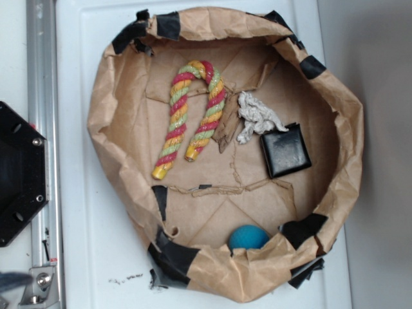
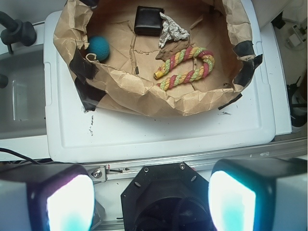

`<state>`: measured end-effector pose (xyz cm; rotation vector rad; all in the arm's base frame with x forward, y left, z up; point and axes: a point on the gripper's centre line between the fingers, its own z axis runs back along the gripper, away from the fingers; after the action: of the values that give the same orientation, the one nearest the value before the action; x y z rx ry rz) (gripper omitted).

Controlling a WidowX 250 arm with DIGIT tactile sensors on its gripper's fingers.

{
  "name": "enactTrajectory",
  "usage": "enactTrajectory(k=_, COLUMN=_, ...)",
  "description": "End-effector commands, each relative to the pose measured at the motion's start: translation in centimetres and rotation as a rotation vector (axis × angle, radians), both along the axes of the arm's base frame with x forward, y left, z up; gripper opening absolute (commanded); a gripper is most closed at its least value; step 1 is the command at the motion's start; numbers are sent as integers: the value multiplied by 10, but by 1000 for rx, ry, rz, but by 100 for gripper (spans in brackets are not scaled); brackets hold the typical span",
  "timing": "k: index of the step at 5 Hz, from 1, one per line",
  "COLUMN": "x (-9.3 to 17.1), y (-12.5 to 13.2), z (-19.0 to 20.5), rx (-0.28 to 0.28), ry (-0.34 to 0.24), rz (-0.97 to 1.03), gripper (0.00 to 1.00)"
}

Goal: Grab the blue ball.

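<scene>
- Two fingertips [image 2: 70,202] in my wrist view, spread wide, nothing between them; gripper [image 2: 151,202] sits over the robot base [image 2: 159,197], well short of the bin.
- Blue ball [image 2: 98,48] lies inside the brown paper bin [image 2: 144,98], tucked against its crumpled wall beside a black tape patch [image 2: 79,67].
- Black square pad [image 2: 148,20], grey crumpled wad [image 2: 173,31] and striped rope cane [image 2: 187,67] lie apart from it.
- Risk, as I judge it: the wall-side finger catches the paper lip on descent, folding it over the ball or nudging it away.
</scene>
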<state>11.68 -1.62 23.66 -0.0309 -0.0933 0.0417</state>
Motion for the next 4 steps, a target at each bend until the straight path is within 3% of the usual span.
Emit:
enactTrajectory(k=1, x=0, y=0, z=0, rx=0, ry=0, rz=0, gripper=100)
enactTrajectory(k=2, x=48, y=16, z=1, rx=-42, ry=99, rz=-247, gripper=100)
enactTrajectory(k=3, x=81, y=29, z=-5, rx=-95, ry=-127, rz=-374, gripper=100)
enactTrajectory(k=4, x=115, y=44, z=-25, rx=-141, ry=-202, rz=-506, gripper=100)
